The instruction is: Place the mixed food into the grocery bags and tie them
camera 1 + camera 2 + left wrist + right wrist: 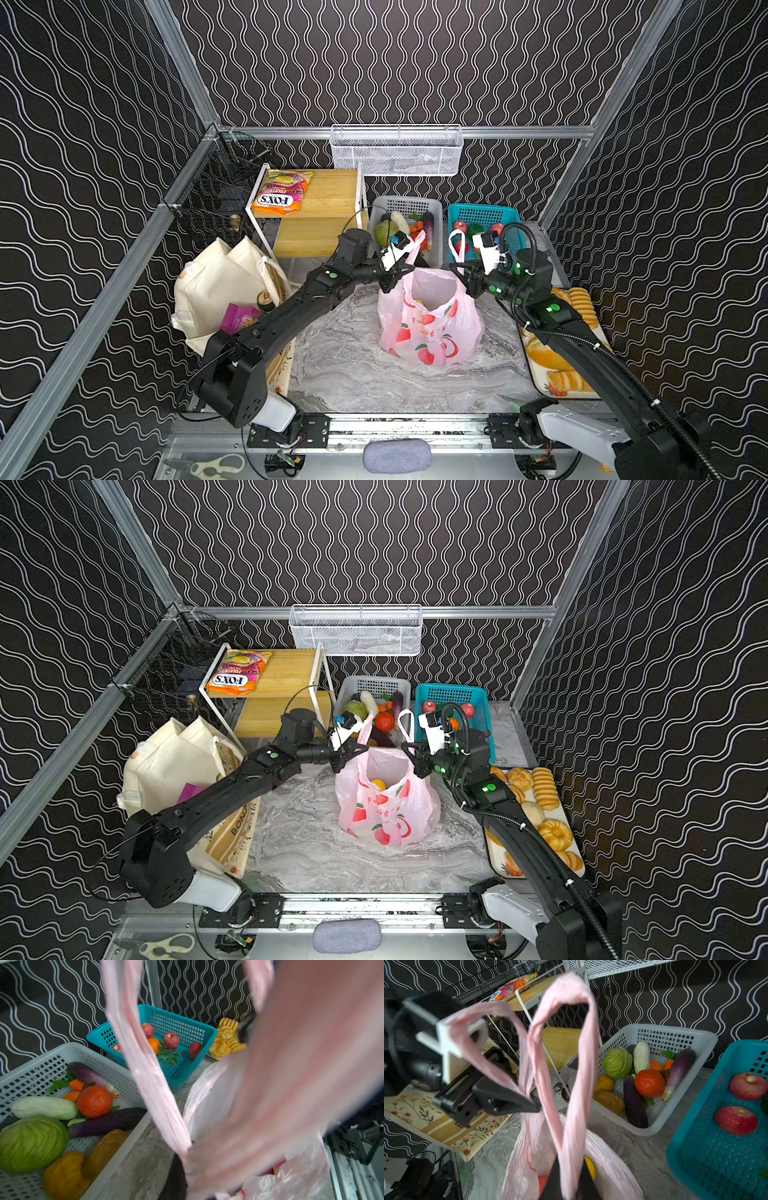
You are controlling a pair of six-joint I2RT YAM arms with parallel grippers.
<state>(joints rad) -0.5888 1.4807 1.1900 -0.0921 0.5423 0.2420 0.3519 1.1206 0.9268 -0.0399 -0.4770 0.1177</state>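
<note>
Bag (430, 328) between left tool (409, 270), right tool (462, 271), one handle (417, 246) pinched in each

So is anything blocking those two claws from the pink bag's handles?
Nothing visible. The left gripper is shut on one handle of the pink bag, the right gripper on the other handle, and nothing sits between the two loops.

Left claw (406, 271) clamped shut, right claw (462, 273) clamped shut, tips pointing toward each other, level, a gap between them
</note>
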